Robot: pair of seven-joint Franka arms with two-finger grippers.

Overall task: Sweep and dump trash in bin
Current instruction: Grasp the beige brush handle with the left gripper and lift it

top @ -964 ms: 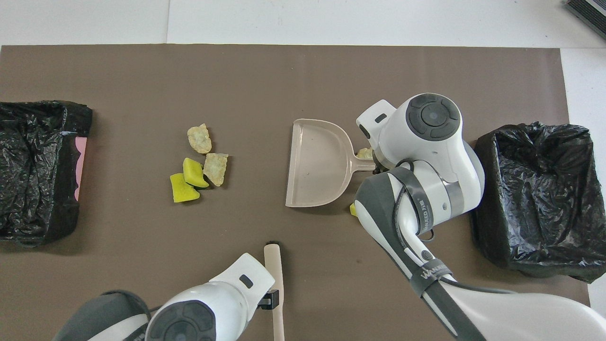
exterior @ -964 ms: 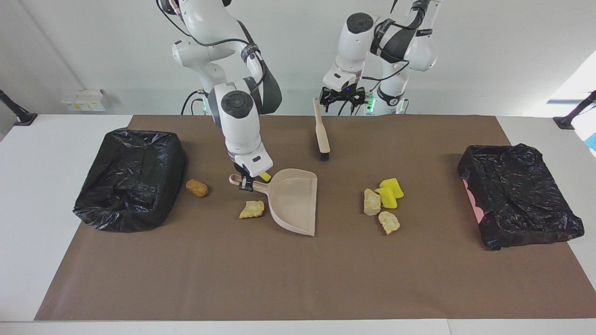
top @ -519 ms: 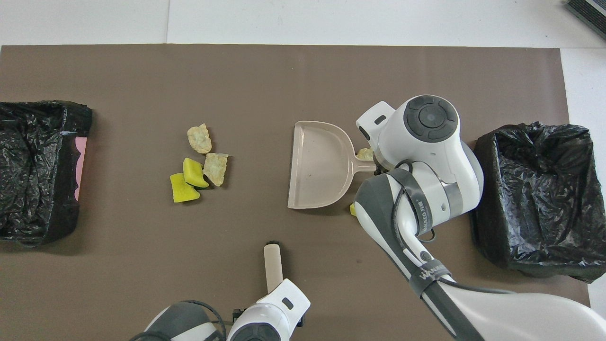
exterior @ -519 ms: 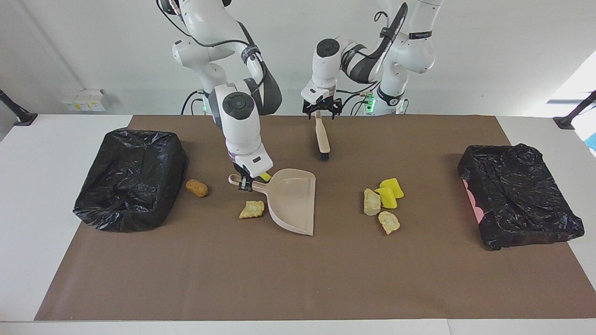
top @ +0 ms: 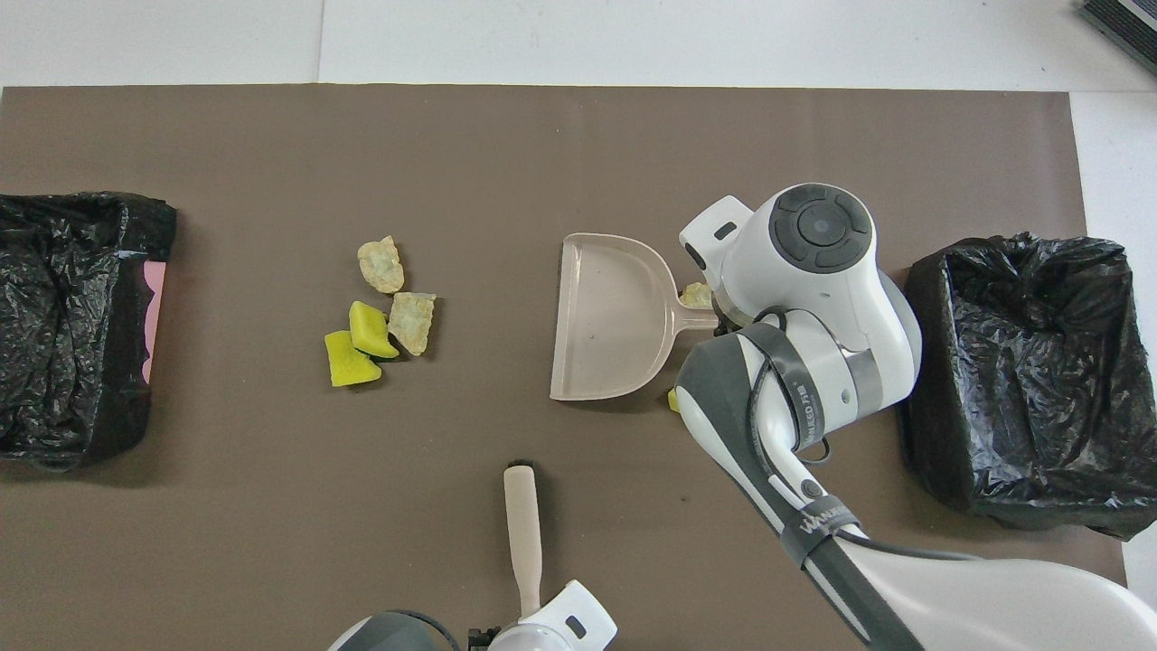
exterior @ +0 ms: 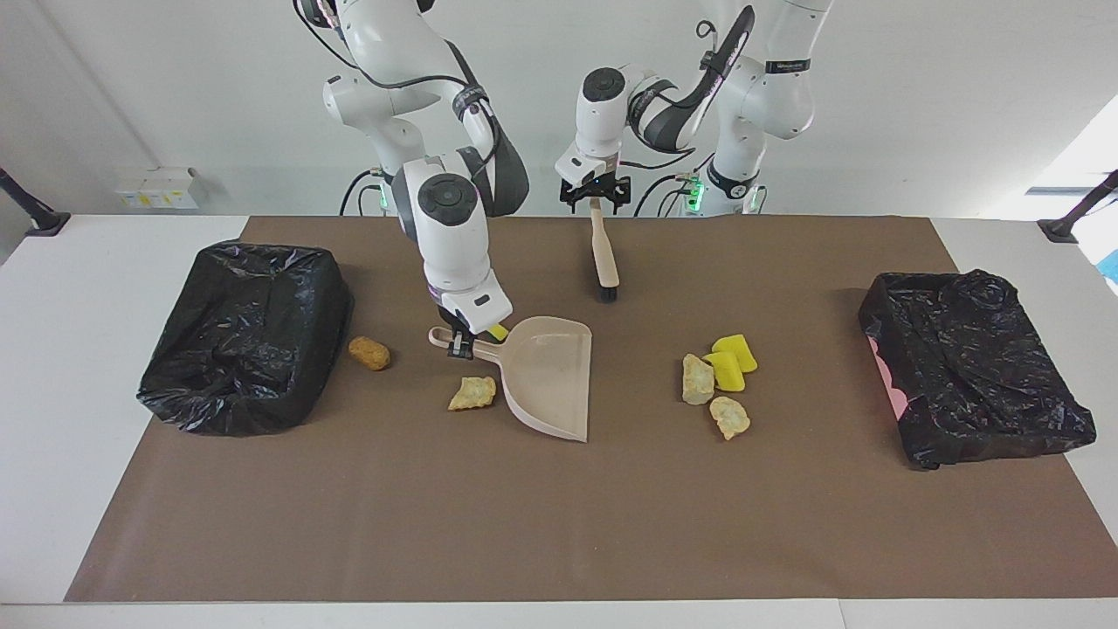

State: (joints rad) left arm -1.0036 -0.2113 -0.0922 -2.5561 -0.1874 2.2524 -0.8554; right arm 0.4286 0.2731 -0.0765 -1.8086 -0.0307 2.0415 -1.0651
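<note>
Brush (exterior: 603,253) first: your left pincer (exterior: 595,202) sits spread around the tip of its handle, nothing gripped yet, so close squarely there before lifting. Your right pincer (exterior: 460,344) is clamped on the dustpan (exterior: 550,376) handle; hold its lip flat on the worktop (exterior: 559,524). Trash: four pieces (exterior: 719,383) cluster toward the left arm's end, one lump (exterior: 472,393) and a yellow block (exterior: 497,331) touch or nearly touch the pan, and the brown lump (exterior: 369,353) lies beside the bin (exterior: 244,336). Sweep the cluster toward the pan's open edge in short strokes.
</note>
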